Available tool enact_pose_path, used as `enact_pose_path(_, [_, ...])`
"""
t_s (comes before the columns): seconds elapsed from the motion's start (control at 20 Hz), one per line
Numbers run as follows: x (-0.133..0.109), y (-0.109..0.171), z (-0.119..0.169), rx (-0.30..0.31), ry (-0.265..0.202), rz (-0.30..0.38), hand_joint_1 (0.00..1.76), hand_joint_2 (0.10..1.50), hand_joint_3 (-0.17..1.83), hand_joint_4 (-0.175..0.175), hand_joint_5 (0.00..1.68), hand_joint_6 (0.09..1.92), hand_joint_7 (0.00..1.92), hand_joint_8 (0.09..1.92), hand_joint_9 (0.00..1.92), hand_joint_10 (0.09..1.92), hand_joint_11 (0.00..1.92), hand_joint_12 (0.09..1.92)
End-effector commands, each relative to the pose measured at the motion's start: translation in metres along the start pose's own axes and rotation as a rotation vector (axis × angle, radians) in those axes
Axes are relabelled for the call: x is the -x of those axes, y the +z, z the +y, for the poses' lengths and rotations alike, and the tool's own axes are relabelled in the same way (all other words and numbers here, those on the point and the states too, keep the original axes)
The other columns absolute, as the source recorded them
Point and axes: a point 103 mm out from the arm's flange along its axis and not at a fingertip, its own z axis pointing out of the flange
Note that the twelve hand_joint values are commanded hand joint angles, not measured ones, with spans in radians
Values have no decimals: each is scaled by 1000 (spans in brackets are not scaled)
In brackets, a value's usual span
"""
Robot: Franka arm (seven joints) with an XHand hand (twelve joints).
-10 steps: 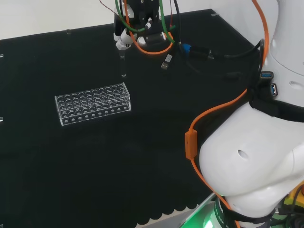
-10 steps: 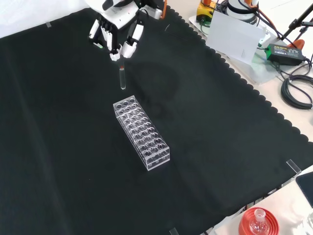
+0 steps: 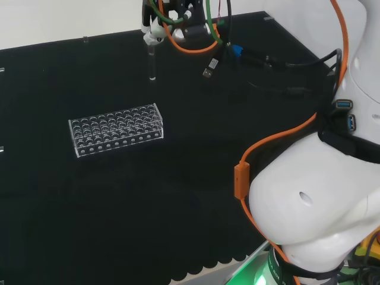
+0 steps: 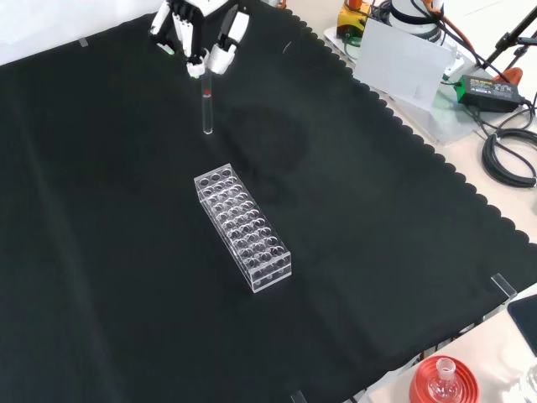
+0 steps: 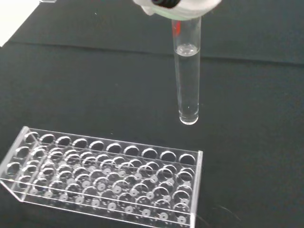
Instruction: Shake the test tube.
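Tube up, clear of rack.
Near me the rack, every hole bare. Beyond and above it the tube hangs upright under my hand, pinched at its top, liquid inside; long axis vertical, free to shake.

My head camera looked from behind and above the arm across the black cloth. My front camera faced back, looking down. The wrist camera sat close above the rack. All three shared the rack and tube.
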Motion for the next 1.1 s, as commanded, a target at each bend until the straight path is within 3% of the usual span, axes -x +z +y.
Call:
enact_pose_path(0.05, [-14,-14,-4,14,-10,42,1427,1022,-175,-175,1343,273,1520,389,1391,121,489,1372])
enact_pose_path(0.4, [-80,-20,8,22,-159,114,1427,1022,-175,-175,1345,268,1520,389,1394,115,489,1372])
enact_pose_path(0.5, [-85,-19,7,16,-172,112,1427,1022,-175,-175,1345,267,1520,389,1395,113,489,1372])
enact_pose_path(0.65, [-66,-15,5,3,-117,91,1427,1022,-175,-175,1346,265,1520,389,1396,111,489,1372])
enact_pose_path(0.95, [9,-12,-6,-9,74,-2,1427,1022,-175,-175,1347,263,1521,388,1398,107,489,1372])
enact_pose_path(1.1, [25,-16,-7,-1,111,-22,1427,1022,-175,-175,1348,261,1521,387,1399,105,489,1372])
